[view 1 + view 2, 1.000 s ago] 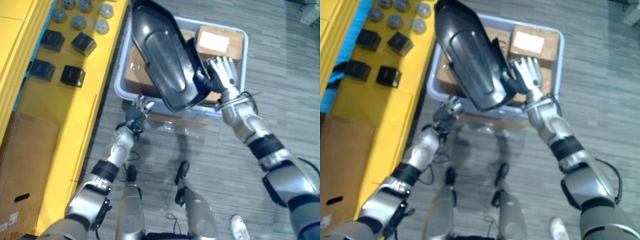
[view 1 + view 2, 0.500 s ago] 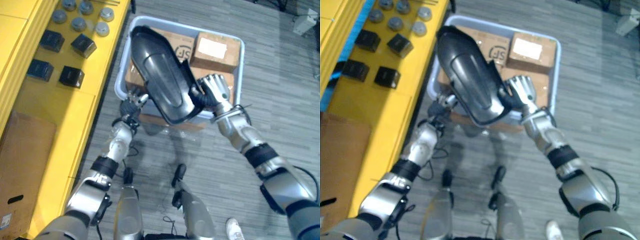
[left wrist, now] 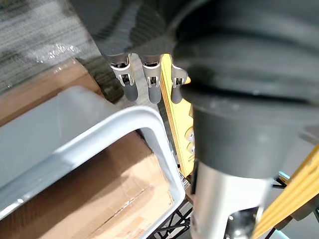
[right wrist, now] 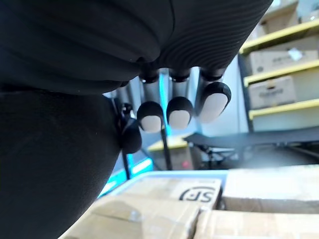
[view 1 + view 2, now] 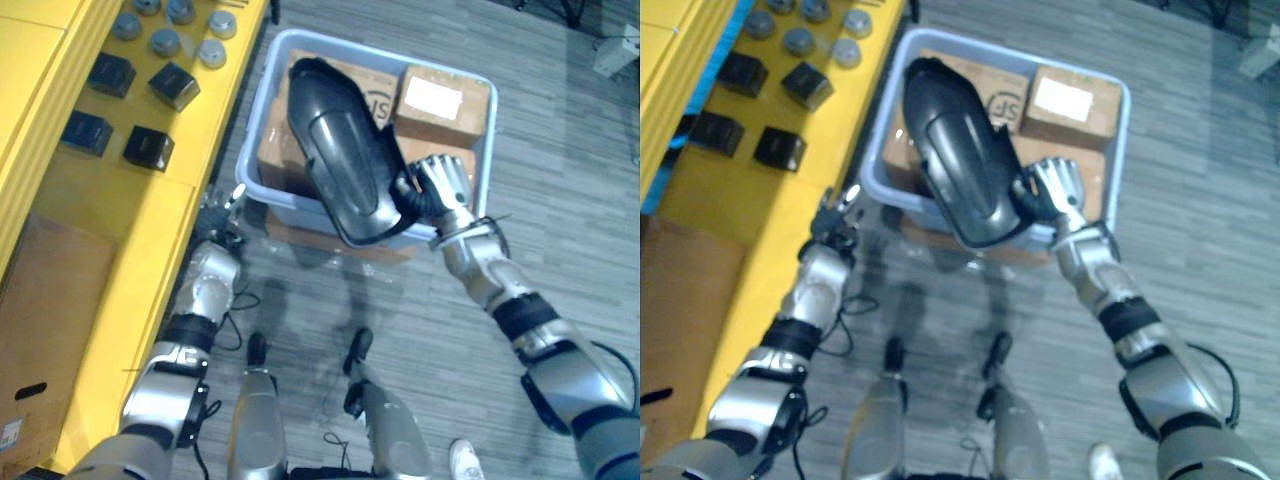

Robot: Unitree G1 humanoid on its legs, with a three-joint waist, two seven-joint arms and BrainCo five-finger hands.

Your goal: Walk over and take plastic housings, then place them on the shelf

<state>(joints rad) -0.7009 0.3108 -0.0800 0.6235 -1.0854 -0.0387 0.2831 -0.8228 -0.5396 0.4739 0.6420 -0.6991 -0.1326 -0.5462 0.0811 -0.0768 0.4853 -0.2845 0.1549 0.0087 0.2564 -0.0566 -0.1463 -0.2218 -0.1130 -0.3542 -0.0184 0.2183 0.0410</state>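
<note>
Your right robot hand (image 5: 442,188) is clamped on the near edge of the black housing (image 5: 340,150). In the right wrist view its dark fingertips (image 4: 179,113) curl back toward the palm, with the black shell against them. The housing is held up and tilted over the grey bin (image 5: 250,185), its far end above the cardboard boxes (image 5: 980,95) inside. It is not on the shelf.

Your left robot hand (image 5: 222,205) holds nothing and its fingers (image 3: 130,87) are straight. It sits just off the bin's front left corner, between the bin and the edge of the yellow shelf (image 5: 120,210).

Between the housing and the shelf lie the bin's left wall and a strip of grey floor (image 5: 560,200). The shelf carries four black blocks (image 5: 148,148), a cluster of grey caps (image 5: 165,42) and, nearer you, a large brown carton (image 5: 40,320).

Half a second ago the left robot hand was at the bin's front wall, under the housing. A second ago the housing's far end reached past the bin's far rim—now it falls inside the rim. The whole view has shifted too, so the camera moved.

The bin holds only boxes, one with a white label (image 5: 445,100) in the far right corner.
</note>
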